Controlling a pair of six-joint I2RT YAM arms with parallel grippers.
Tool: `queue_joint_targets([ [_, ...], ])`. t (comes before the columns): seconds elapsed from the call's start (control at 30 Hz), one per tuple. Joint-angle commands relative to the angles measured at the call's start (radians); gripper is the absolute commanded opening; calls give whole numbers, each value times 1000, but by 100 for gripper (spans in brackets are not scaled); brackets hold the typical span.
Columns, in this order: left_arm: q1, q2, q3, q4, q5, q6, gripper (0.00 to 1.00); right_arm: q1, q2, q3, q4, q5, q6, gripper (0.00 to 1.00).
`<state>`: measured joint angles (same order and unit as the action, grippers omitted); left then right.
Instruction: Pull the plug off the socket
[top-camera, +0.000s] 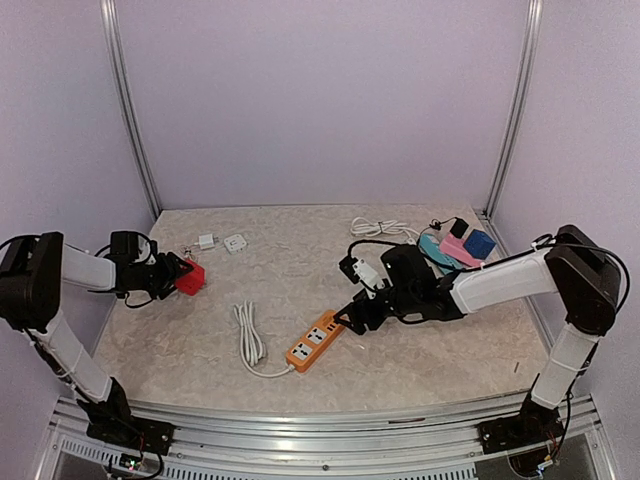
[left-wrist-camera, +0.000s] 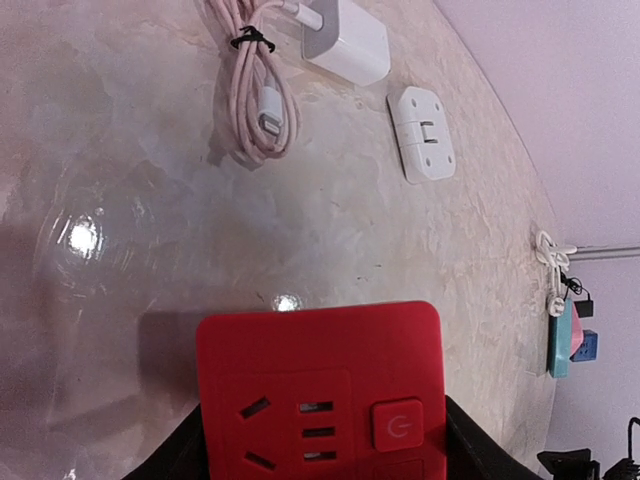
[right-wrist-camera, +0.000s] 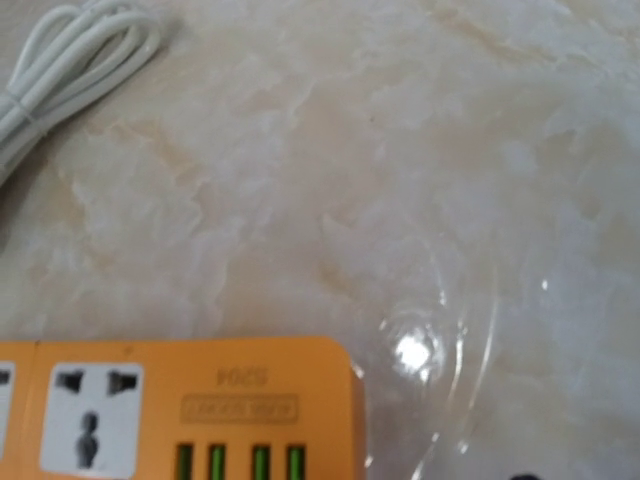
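My left gripper (top-camera: 183, 275) is opening around a red socket cube (top-camera: 191, 278) at the left of the table. In the left wrist view the black fingers (left-wrist-camera: 470, 452) are on both sides of the red socket cube (left-wrist-camera: 318, 385), whose slots show no plug in them. A white charger plug (left-wrist-camera: 345, 42) with a pink cable lies loose on the table beyond it. My right gripper (top-camera: 350, 318) hangs open over the far end of an orange power strip (top-camera: 315, 341). The strip's end (right-wrist-camera: 200, 410) fills the lower left of the right wrist view; the fingers are out of that frame.
A white adapter (top-camera: 235, 243) lies by the charger (top-camera: 205, 241) at the back left. The strip's coiled white cable (top-camera: 250, 340) lies left of it. A white cable bundle (top-camera: 380, 228) and teal, pink and blue items (top-camera: 457, 248) sit at the back right.
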<state>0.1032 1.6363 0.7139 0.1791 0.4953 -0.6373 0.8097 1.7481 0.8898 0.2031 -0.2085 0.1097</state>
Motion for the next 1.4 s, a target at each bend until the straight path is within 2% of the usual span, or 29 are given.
queue_joint_targets([
  [0.0,18,-32,-32,-51,-74,-18,67,23,-71,-44,7,-19,33,80],
  [0.37,20,-103,-38,-144,-156,-17,82,134,-154,-81,-31,34,78,80],
  [0.53,18,-175,-41,-199,-204,-10,95,209,-155,-58,-77,94,93,80],
  [0.7,-8,-285,-14,-308,-274,20,97,295,-133,-43,-88,172,141,79],
  [0.97,-182,-510,97,-504,-477,66,99,412,-10,27,-124,336,291,78],
  [1.37,-284,-664,111,-561,-533,56,99,434,225,189,-176,465,452,79],
])
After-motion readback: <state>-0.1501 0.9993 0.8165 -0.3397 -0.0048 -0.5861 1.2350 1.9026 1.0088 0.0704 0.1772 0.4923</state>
